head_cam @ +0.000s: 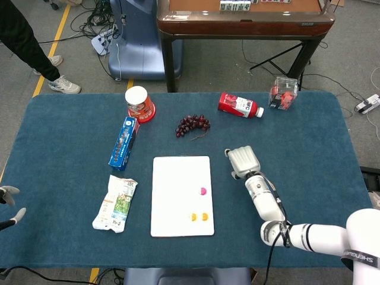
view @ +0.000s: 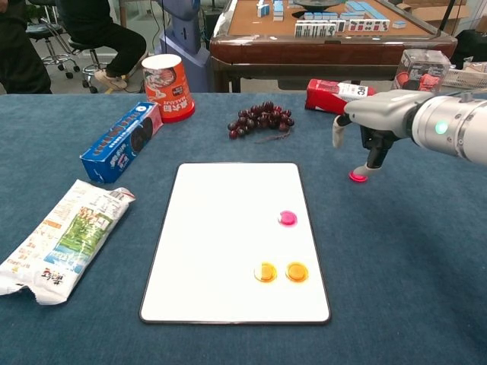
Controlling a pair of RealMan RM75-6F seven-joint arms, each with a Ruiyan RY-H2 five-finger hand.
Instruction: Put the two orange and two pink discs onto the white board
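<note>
The white board (head_cam: 175,184) (view: 221,228) lies on the blue cloth. On its right half sit one pink disc (head_cam: 203,191) (view: 287,218) and two orange discs (head_cam: 199,217) (view: 265,271) (view: 297,271). A second pink disc (view: 357,176) lies on the cloth to the right of the board. My right hand (head_cam: 243,160) (view: 370,125) hovers over it, fingers apart and pointing down, one fingertip (view: 359,169) at the disc's far edge. In the head view this hand hides that disc. My left hand (head_cam: 8,203) shows only fingertips at the left edge, apart and empty.
Behind the board lie dark grapes (head_cam: 192,125) (view: 261,118), a red bottle (head_cam: 239,105) and a clear box (head_cam: 282,93). A red cup (head_cam: 139,103), a blue cookie box (head_cam: 123,142) and a snack bag (head_cam: 116,203) stand left of the board.
</note>
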